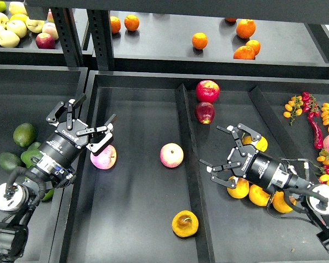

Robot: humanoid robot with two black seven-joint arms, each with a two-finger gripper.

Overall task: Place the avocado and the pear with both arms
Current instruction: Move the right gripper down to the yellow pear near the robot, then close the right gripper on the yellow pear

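The pear (185,223), yellow-orange with a brownish hollow, lies low in the middle tray, apart from both grippers. Several green avocados (23,134) lie in the left bin, one of them darker (10,160), beside my left arm. My left gripper (82,129) is open and empty, above the left edge of the middle tray, just over a pink-yellow apple (103,158). My right gripper (226,154) is open and empty over the right tray, its fingers spread toward the left, above some yellow pears.
A second pink-yellow apple (171,155) sits mid-tray. Two red apples (207,91) lie at the back of the right tray. A raised divider (187,159) separates the trays. The back shelf holds oranges (199,40) and pale apples (8,33). Red chillies (315,129) lie at the far right.
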